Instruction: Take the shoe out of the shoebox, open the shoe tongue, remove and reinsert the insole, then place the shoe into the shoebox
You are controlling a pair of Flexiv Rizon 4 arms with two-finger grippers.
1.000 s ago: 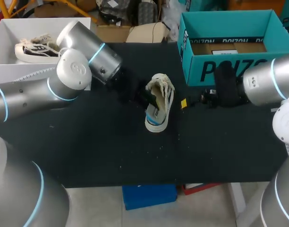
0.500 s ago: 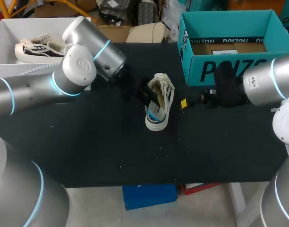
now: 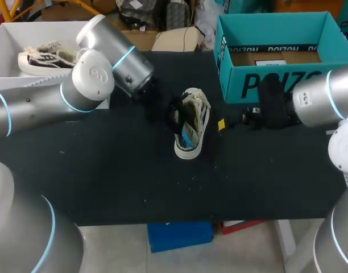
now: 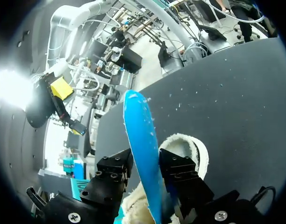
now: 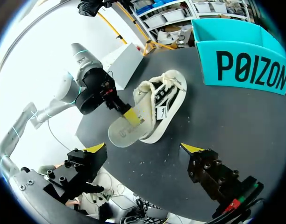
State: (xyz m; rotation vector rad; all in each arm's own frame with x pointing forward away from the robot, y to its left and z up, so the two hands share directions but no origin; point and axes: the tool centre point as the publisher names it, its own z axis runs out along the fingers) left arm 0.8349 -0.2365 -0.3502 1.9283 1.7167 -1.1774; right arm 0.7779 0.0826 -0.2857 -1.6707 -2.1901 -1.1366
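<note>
1. While the left gripper (image 4: 147, 170) is part open around the blue-bottomed foam insole (image 4: 140, 140), its arm has swung closer over the pale lace-up shoe (image 3: 192, 122).
2. That shoe stands upright on the black table (image 3: 106, 170), outside the teal cardboard shoebox (image 3: 276, 82); insole work looks underway.
3. Right gripper (image 5: 144, 148) hangs spread and empty.

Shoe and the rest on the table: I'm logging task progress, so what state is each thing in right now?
shoe: out of the box, standing upright on the table.
insole: partly out of the shoe, not gripped.
shoebox: open, no shoe in it.
left gripper: part open around the insole.
right gripper: open, holding nothing.
</note>
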